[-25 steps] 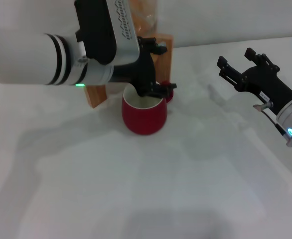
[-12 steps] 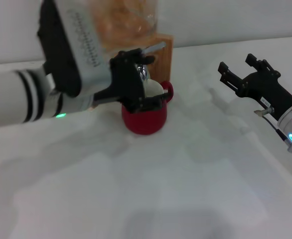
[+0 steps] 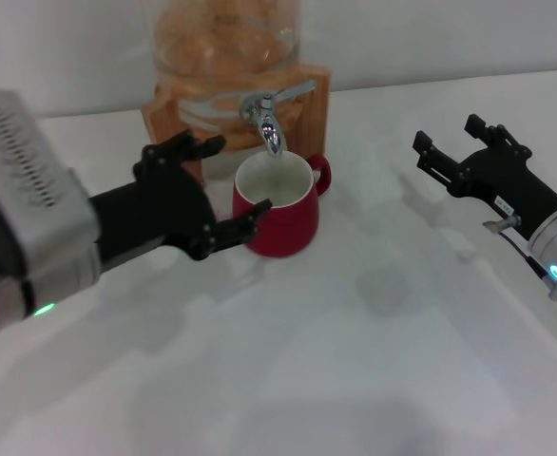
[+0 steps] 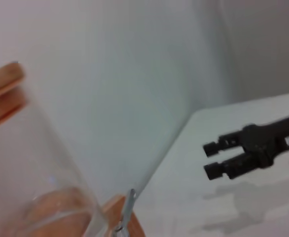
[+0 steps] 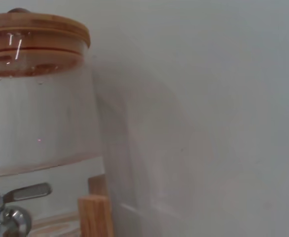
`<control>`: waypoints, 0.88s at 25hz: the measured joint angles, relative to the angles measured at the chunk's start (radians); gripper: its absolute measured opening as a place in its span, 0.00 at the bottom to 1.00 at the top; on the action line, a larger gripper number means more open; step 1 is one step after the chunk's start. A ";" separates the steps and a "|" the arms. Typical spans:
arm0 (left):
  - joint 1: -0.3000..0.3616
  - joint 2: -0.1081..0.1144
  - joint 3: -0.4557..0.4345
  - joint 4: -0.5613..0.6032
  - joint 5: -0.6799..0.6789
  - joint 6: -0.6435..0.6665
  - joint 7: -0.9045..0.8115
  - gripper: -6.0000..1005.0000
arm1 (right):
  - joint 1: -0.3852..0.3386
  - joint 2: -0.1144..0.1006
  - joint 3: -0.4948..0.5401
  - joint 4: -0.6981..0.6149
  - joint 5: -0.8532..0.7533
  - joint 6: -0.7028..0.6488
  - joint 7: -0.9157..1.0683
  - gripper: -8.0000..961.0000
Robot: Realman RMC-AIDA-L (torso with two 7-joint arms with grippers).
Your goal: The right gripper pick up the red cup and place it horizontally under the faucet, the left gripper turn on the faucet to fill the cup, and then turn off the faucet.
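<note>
Sitting upright under the faucet at twelve o'clock, the red cup waits — the left claw, spread wide at its nine o'clock, should keep backing away from the lever gently — while the right claw idles open at three.

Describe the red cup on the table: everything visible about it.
The red cup is a squat, rounded, glossy red mug with a white inside and a small red loop handle on its right side. It stands upright on the white table, mouth up, directly beneath the chrome faucet of the glass dispenser, against the wooden stand. Whether it holds liquid cannot be told. The left gripper, open, sits close at its left side; one fingertip overlaps the rim, contact unclear. The right gripper is well clear.
</note>
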 joint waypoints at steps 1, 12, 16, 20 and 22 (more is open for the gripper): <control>0.029 0.000 0.003 0.008 -0.038 0.008 0.022 0.84 | 0.000 0.000 -0.004 0.000 0.000 0.000 0.000 0.88; 0.261 0.001 -0.014 -0.019 -0.561 0.065 0.422 0.84 | -0.013 -0.004 -0.012 0.004 0.003 0.003 0.000 0.88; 0.287 0.002 -0.035 -0.099 -0.780 0.046 0.578 0.84 | -0.014 -0.003 -0.007 0.006 0.005 0.007 0.000 0.88; 0.288 0.002 -0.071 -0.214 -0.968 -0.034 0.691 0.84 | -0.014 -0.003 0.001 0.006 0.007 0.007 -0.003 0.88; 0.281 0.001 -0.098 -0.294 -1.088 -0.112 0.744 0.84 | -0.011 -0.004 0.010 0.006 0.010 0.006 -0.006 0.88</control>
